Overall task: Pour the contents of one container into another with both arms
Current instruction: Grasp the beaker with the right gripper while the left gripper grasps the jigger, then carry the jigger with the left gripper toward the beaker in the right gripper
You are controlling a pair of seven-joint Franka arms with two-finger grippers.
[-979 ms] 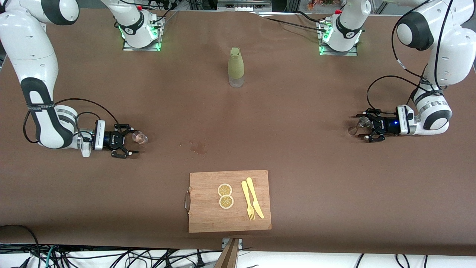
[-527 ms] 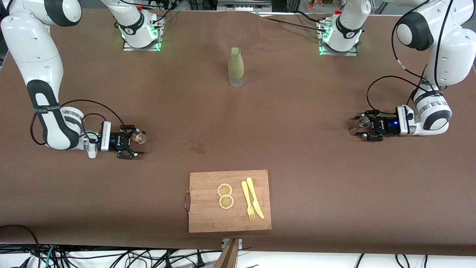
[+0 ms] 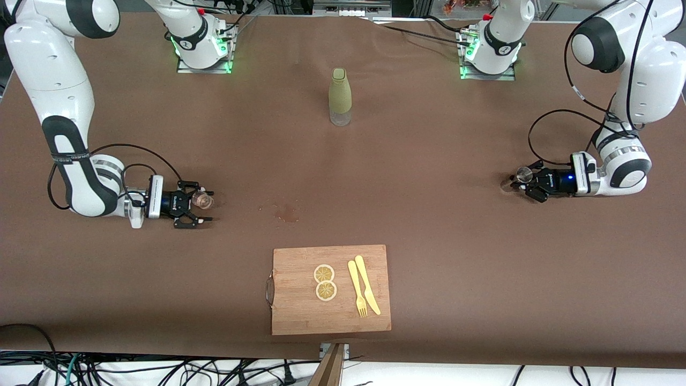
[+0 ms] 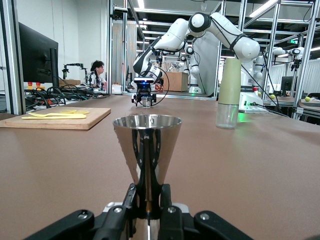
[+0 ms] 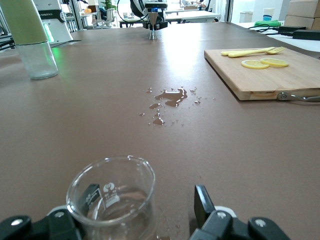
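On the brown worktop point(image 3: 407, 214), the left end effector point(image 3: 528, 185) is clamped on the narrow waist of the steel jigger point(image 4: 147, 145) at the left arm's end, the jigger standing upright with its long axis vertical and its mouth up. At the right arm's end, the right end effector point(image 3: 199, 206) has its fingers point(image 5: 205, 202) spread around the clear glass cup point(image 5: 114, 197), one finger apart from it, the cup standing upright and mouth up on the worktop. Farther from the front camera, a green bottle point(image 3: 340, 96) stands upright mid-worktop.
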